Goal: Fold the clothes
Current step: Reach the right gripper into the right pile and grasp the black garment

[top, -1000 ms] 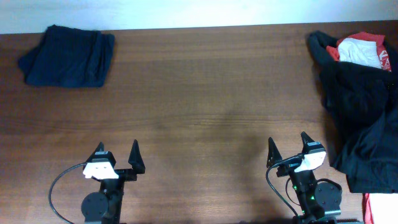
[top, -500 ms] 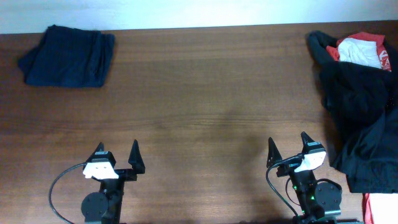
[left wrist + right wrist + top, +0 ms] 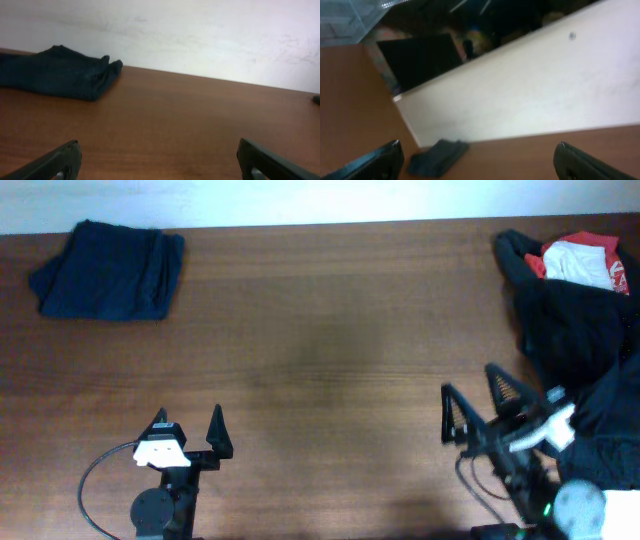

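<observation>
A folded dark navy garment lies at the table's far left corner; it also shows in the left wrist view and small in the right wrist view. A heap of unfolded clothes, mostly black with a red and white piece on top, lies along the right edge. My left gripper is open and empty near the front edge. My right gripper is open and empty, tilted, just left of the black heap.
The brown wooden table meets a white wall at the back. A bit of red and white cloth lies at the front right corner.
My right arm has lifted and tilted, its fingers now closer to the black heap. The left arm and the clothes have not moved.
</observation>
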